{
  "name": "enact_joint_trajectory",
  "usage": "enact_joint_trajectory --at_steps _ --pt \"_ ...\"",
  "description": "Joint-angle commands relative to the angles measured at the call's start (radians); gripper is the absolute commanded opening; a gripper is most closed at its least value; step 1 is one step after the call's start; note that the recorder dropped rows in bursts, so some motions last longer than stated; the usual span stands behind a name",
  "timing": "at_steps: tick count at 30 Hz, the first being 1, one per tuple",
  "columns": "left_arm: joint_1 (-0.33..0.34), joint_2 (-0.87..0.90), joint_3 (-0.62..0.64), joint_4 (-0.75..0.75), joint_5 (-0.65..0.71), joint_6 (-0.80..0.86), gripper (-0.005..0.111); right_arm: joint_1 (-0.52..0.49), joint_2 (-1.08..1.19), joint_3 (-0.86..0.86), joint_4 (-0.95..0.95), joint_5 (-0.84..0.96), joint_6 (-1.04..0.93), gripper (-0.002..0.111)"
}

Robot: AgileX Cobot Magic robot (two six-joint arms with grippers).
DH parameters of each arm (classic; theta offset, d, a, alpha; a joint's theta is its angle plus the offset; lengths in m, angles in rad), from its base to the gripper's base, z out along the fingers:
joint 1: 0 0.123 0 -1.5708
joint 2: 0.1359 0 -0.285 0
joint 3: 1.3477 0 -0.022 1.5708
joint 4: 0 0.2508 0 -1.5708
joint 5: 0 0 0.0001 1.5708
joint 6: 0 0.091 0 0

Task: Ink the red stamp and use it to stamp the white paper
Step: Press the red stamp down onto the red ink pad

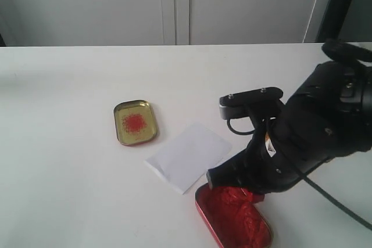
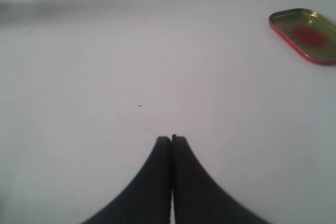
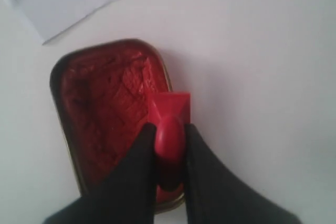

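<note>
Red, square-based and knob-handled, the small stamp [image 3: 170, 107] is pinched at its knob by the right gripper [image 3: 169, 128], parted only enough to clasp it, at the edge of the oblong red ink-paste tin [image 3: 54, 85], while the white rectangular paper sheet [image 1: 189, 156] lies just beside that tin on its left-arm side, far nearer this arm than the closed, empty left gripper [image 2: 171, 139].

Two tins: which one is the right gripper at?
The tin full of red paste, where the right gripper holds the red stamp at its edge. The gold tin, with only a red smudge, sits apart beyond the white paper.
</note>
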Motion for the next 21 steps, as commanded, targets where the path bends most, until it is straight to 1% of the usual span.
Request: enact_joint_trajectory --at_steps 1,9,12,16,21 --pt "0.001 -0.004 0.004 0.000 -0.003 -0.002 0.000 0.016 -0.010 0.040 0.060 -0.040 -0.063 0.000" --pt "0.001 -0.004 0.004 0.000 -0.003 -0.002 0.000 0.073 0.024 0.045 0.058 -0.106 -0.061 0.000" --pt "0.001 -0.004 0.004 0.000 -0.003 -0.002 0.000 0.073 0.051 0.045 0.051 -0.113 -0.061 0.000" --pt "0.001 -0.004 0.004 0.000 -0.003 -0.002 0.000 0.073 0.070 0.045 0.044 -0.173 -0.068 0.000" --pt "0.001 -0.004 0.004 0.000 -0.003 -0.002 0.000 0.073 0.112 0.045 0.024 -0.195 -0.130 0.000"
